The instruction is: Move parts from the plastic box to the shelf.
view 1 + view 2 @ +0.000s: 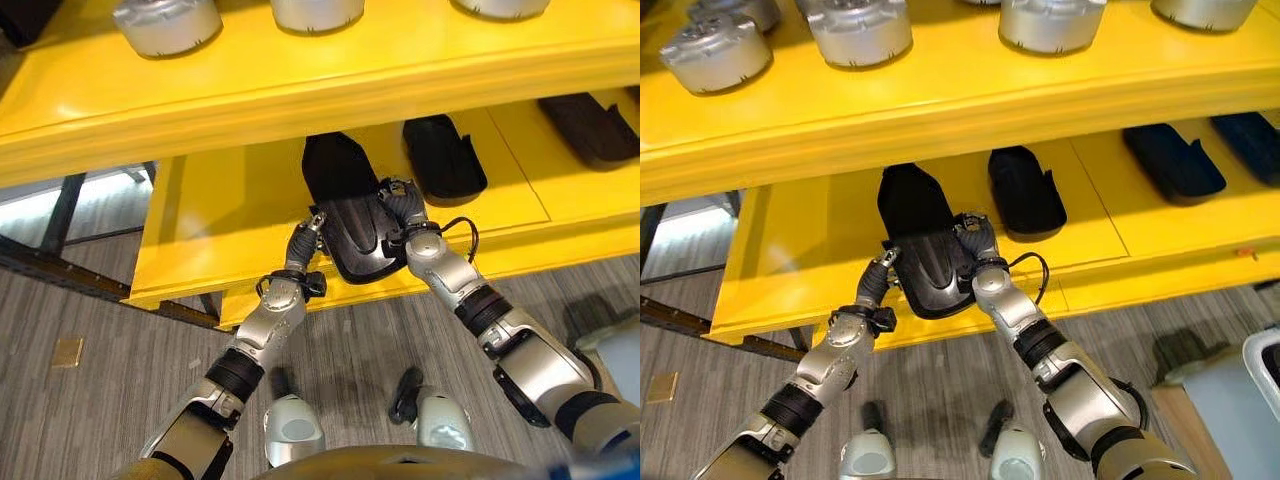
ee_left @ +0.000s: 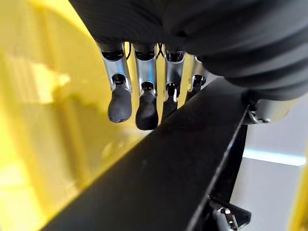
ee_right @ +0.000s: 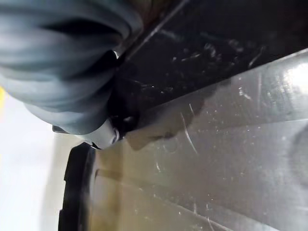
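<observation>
Both hands have the black part (image 1: 930, 268) between them at the front lip of the lower yellow shelf (image 1: 790, 250). Your left hand (image 1: 872, 287) has straight fingers along its edge; right hand (image 1: 975, 240) grip, can't tell (fingers hidden).

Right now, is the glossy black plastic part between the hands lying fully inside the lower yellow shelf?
No, the glossy black plastic part overhangs the front edge of the lower yellow shelf.

Black moulded plastic part (image 1: 930, 268), glossy, flat at front edge of yellow metal shelf (image 1: 820, 250) lower tier, overhanging lip, btwn both hands
</observation>
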You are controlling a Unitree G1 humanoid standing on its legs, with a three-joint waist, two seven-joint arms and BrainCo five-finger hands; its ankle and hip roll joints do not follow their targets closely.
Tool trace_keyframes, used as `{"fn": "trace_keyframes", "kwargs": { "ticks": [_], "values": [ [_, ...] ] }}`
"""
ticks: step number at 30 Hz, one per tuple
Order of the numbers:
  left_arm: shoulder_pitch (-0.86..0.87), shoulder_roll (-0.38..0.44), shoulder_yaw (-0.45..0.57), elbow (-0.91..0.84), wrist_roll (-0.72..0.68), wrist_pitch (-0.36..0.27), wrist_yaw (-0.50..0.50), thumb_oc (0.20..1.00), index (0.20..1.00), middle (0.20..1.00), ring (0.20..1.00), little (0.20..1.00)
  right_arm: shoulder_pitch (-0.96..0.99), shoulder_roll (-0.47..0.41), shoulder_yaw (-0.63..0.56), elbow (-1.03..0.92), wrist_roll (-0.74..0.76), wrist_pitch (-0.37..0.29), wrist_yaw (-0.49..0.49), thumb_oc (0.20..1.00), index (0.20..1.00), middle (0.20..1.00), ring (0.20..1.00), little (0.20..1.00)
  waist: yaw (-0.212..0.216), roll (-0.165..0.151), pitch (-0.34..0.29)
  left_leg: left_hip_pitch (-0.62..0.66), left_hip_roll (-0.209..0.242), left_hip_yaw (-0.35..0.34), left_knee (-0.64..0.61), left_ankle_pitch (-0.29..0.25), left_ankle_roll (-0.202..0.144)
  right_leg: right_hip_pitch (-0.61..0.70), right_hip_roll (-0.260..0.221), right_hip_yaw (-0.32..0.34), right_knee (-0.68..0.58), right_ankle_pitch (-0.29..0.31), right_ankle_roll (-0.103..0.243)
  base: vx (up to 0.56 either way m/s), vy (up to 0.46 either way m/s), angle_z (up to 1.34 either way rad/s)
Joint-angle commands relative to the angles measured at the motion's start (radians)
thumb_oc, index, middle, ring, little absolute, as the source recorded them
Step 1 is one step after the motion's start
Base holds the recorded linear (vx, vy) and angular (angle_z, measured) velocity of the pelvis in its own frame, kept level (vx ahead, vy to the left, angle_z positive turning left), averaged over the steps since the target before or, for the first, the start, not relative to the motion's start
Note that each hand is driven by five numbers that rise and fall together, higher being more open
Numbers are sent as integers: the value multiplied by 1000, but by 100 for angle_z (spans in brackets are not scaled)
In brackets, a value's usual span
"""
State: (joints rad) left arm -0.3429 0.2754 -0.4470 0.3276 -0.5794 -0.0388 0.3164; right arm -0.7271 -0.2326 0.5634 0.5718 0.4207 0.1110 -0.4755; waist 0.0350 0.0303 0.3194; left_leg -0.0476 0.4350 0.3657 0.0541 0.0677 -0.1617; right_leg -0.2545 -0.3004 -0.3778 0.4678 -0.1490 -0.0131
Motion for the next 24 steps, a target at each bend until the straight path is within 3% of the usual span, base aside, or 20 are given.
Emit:
{"fn": "trace_keyframes", "kwargs": {
  "ticks": [1, 5, 9, 15, 24],
  "values": [
    [-112, -82, -15, -118, -66, -150, -34, 200, 200, 200, 200, 200, -87, 69, 18, -37, 84, -48, 52, 200, 200, 200, 200, 200, 16, 31, -17, -13, -67, 35, 95, 56, 28, 107, -37, -94, -16, -35, 57, -27, 359, -5],
    [-188, -82, -29, -78, -90, -143, -34, 200, 200, 200, 200, 200, -137, 91, -5, 25, 117, -66, 38, 200, 200, 200, 200, 200, 15, 34, 34, -41, -125, 35, 132, -32, 59, 78, -52, -70, -27, 11, 103, -94, 186, -5],
    [-228, -66, -21, -92, -78, -139, -26, 200, 200, 200, 200, 200, -156, 80, -33, 5, 111, -65, 40, 200, 200, 200, 200, 200, 16, 36, 78, -51, -149, 35, 116, -32, 65, 78, -46, -65, -83, 57, 129, -77, 88, 15],
    [-260, -50, -3, -121, -74, -140, -7, 200, 200, 200, 200, 200, -193, 65, -58, -11, 96, -77, 61, 200, 200, 200, 200, 200, 26, 35, 115, -90, -150, 27, 124, -23, 63, 56, -50, -59, -92, 68, 136, -74, 37, 3],
    [-313, -36, 29, -127, -69, -139, -28, 200, 200, 200, 200, 200, -269, 57, -52, -15, 54, -70, 19, 200, 200, 200, 200, 200, 40, 25, 143, -142, -133, 26, 167, -18, 58, 22, -55, -51, -61, 60, 127, -9, -2, -2]
  ]
}}
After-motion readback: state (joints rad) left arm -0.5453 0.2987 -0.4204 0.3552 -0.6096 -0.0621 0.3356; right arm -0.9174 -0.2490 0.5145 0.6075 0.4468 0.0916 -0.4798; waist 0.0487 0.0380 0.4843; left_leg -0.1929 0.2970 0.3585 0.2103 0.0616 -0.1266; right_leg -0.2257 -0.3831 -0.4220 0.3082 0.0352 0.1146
